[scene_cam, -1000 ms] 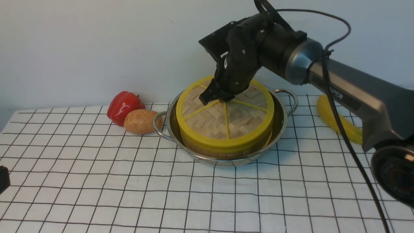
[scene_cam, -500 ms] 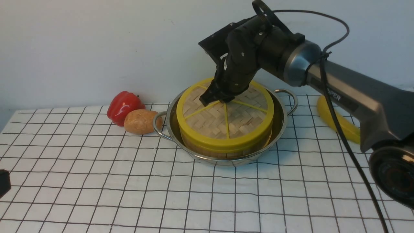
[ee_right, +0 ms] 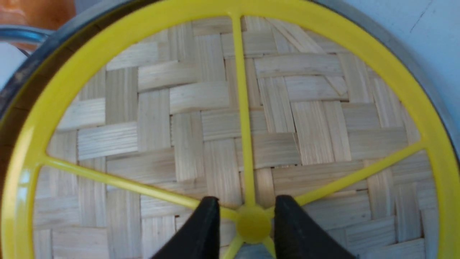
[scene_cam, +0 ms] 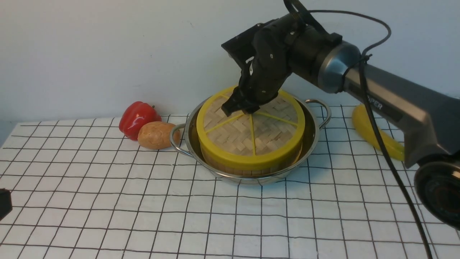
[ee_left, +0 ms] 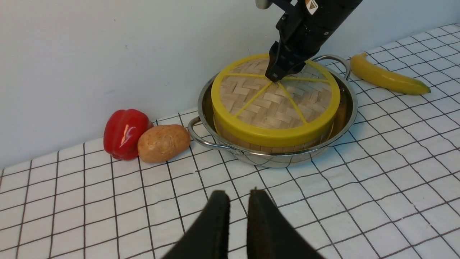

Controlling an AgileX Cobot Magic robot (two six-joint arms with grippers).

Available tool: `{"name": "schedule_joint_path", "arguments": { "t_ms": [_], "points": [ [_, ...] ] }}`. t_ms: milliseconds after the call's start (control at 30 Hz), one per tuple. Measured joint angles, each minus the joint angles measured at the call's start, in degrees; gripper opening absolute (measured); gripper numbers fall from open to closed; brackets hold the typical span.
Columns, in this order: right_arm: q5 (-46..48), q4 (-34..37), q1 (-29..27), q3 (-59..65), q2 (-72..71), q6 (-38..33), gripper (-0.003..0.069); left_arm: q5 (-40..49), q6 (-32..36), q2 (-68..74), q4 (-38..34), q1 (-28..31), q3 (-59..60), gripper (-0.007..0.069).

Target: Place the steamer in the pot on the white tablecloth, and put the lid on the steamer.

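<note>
The shiny pot (scene_cam: 316, 131) stands on the white tablecloth (scene_cam: 143, 216) with the bamboo steamer (scene_cam: 251, 166) inside it. The woven lid (scene_cam: 251, 135) lies flat on the steamer and hides its contents. My right gripper (scene_cam: 239, 108) reaches down onto the lid's centre. In the right wrist view its fingers (ee_right: 210, 216) stand on either side of the yellow knob (ee_right: 253, 223), open, with a small gap showing on one side. My left gripper (ee_left: 238, 194) hovers high over the cloth near the front, well short of the pot (ee_left: 345, 108). It is shut and holds nothing.
A red bell pepper (scene_cam: 138, 118) and a potato (scene_cam: 156, 135) lie just left of the pot's handle. A banana (scene_cam: 373, 133) lies to the pot's right, partly behind my right arm. A wall runs close behind the pot.
The right arm shifts only slightly above the lid. Lid, steamer and pot stay where they were. The left arm has not moved.
</note>
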Motion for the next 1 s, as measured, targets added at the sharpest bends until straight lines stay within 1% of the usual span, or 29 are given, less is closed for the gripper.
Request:
{"name": "schedule_joint_path", "arguments": {
  "t_ms": [33,67,167,200,267,367,533,600,633,667,733,833,900,967,1000],
  "points": [
    [0.0,0.0,0.0,0.0,-0.1,0.0,0.0279,0.0,0.0,0.0,0.0,0.0,0.0,0.0074],
    [0.1,0.0,0.0,0.0,-0.4,0.0,0.0301,0.0,0.0,0.0,0.0,0.0,0.0,0.0074],
    [0.7,0.0,0.0,0.0,-1.8,0.0,0.0391,0.0,0.0,0.0,0.0,0.0,0.0,0.0074],
    [0.7,0.0,0.0,0.0,-1.8,0.0,0.0395,0.0,0.0,0.0,0.0,0.0,0.0,0.0074],
    [1.7,0.4,0.0,0.0,-2.7,0.0,0.0428,0.0,0.0,0.0,-0.1,0.0,0.0,0.0074],
    [4.4,1.0,0.0,0.0,-4.4,-0.1,0.0446,0.0,0.0,0.0,-0.1,0.0,0.0,0.0074],
    [7.2,0.4,0.0,0.1,-10.8,-1.0,0.0447,0.0,0.0,0.0,-0.1,0.0,0.0,0.0085],
    [7.5,0.0,0.0,0.1,-18.5,-1.4,0.0447,0.0,0.0,0.0,-0.1,0.0,0.0,0.0091],
    [7.5,0.0,0.0,0.1,-19.1,-1.4,0.0447,0.0,0.0,0.0,-0.1,0.0,0.0,0.0091],
    [7.5,-0.1,0.0,0.1,-24.3,-1.4,0.0444,0.0,0.0,0.0,-0.1,0.0,0.0,0.0095],
    [7.4,-0.1,0.0,0.3,-30.9,-1.5,0.0426,-0.6,0.0,0.0,0.0,0.0,0.0,0.0096],
    [7.2,-0.1,0.0,2.6,-40.1,-1.6,0.0351,-2.5,0.1,0.0,0.5,0.0,0.0,0.0096],
    [7.2,-0.1,0.0,5.5,-45.3,-1.7,0.0276,-4.4,0.1,0.0,0.9,0.0,0.0,0.0096],
    [7.2,-0.1,0.0,10.9,-52.0,-2.1,0.0177,-6.0,0.1,0.0,1.5,0.0,0.0,0.0097],
    [7.2,-0.1,0.0,11.5,-53.1,-2.1,0.0157,-6.2,0.1,0.0,1.5,0.0,0.0,0.0097]
  ]
}}
